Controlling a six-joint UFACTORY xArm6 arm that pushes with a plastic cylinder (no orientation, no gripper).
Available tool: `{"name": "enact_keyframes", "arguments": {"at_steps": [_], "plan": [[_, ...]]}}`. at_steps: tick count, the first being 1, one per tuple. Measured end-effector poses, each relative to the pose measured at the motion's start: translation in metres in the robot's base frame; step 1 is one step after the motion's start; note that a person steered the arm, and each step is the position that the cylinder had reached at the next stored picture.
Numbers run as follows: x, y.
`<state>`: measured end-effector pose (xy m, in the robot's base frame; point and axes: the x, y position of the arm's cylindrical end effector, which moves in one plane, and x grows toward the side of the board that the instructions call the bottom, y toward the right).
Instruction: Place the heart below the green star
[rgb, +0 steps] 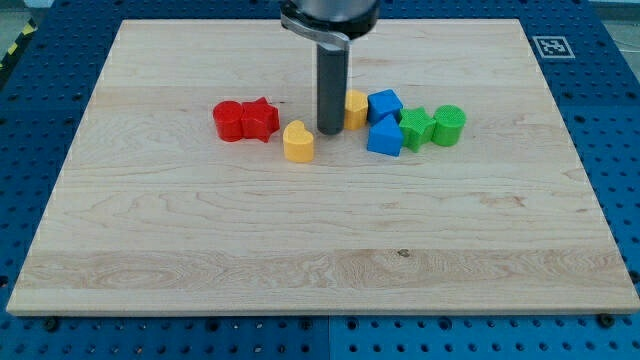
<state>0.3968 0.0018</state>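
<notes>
Now, in the camera view, you see my tip (330, 129) just to the view's right of the yellow heart (298, 142), very near it; contact you cannot tell. No pincer exists on this rod. From the heart, the green star (415, 127) lies well to the view's right, behind the blue blocks (384, 135). Toward the view's bottom of the heart, the wooden board (300, 260) runs bare to its edge.
</notes>
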Motion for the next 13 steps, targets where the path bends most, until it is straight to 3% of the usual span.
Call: {"name": "enact_keyframes", "arguments": {"at_steps": [2, 3, 5, 7, 9, 11, 13], "plan": [[-0.005, -0.054], [0.023, -0.052], [0.058, 0.016], [0.078, -0.010], [0.083, 0.071], [0.137, 0.082], [0.095, 0.110]]}}
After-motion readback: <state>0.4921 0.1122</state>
